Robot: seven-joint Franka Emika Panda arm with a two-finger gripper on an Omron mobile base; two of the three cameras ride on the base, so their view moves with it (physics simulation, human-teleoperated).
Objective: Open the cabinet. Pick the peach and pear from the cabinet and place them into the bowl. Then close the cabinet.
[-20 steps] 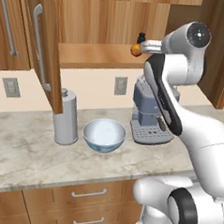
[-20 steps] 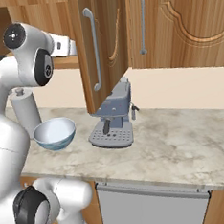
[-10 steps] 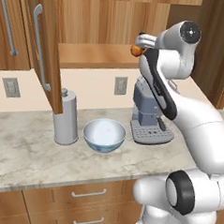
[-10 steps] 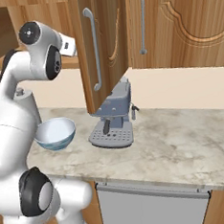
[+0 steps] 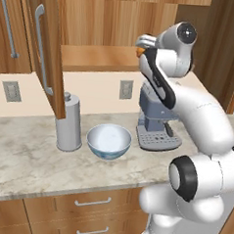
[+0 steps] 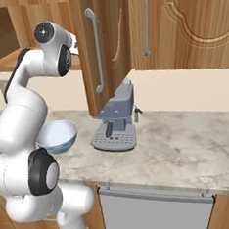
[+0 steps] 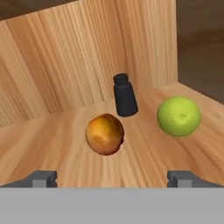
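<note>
1. Cabinet (image 5: 112, 60) hangs above the counter (image 5: 33, 158); both doors stand open; shelf holds peach (image 7: 104, 134), pear (image 7: 179, 116) and bottle (image 7: 124, 95).
2. Hand view: peach nearest, centre; pear to its right, apart; bottle behind and between them, nr back wall.
3. Gripper (image 7: 112, 178) sits just before the peach, fingers spread either side, not touching.
4. On counter, left base view: canister (image 5: 69, 123) left; bowl (image 5: 109, 141) just beside it, in the middle; coffee machine (image 5: 155, 119) right, below the shelf.

i count: one peach (image 7: 104, 134), one pear (image 7: 179, 116), one small dark bottle (image 7: 124, 95), one bowl (image 5: 109, 141), one grey canister (image 5: 69, 123), one coffee machine (image 5: 154, 120), two wall outlets (image 5: 11, 91).
</note>
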